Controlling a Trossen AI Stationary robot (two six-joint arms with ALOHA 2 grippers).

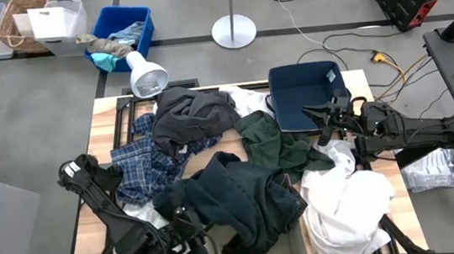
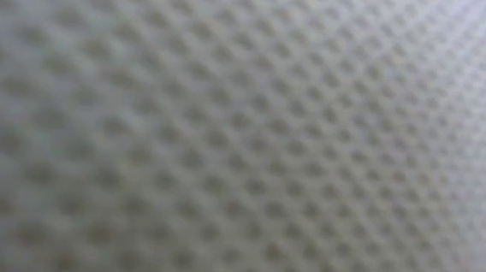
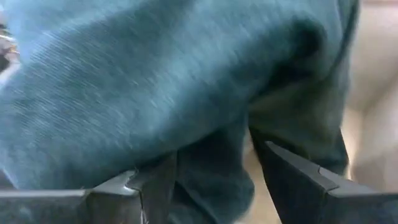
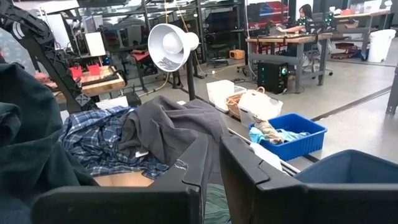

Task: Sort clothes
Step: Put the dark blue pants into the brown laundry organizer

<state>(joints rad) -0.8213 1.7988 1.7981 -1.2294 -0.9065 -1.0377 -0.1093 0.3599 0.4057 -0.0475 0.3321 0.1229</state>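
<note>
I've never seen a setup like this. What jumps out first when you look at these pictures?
A jumbled heap of clothes covers the table: a black garment in the middle, a charcoal grey garment and a plaid shirt behind it, a white garment on the right. The left gripper digs into the black garment at the near edge. The right gripper hovers by a dark blue bin.
</note>
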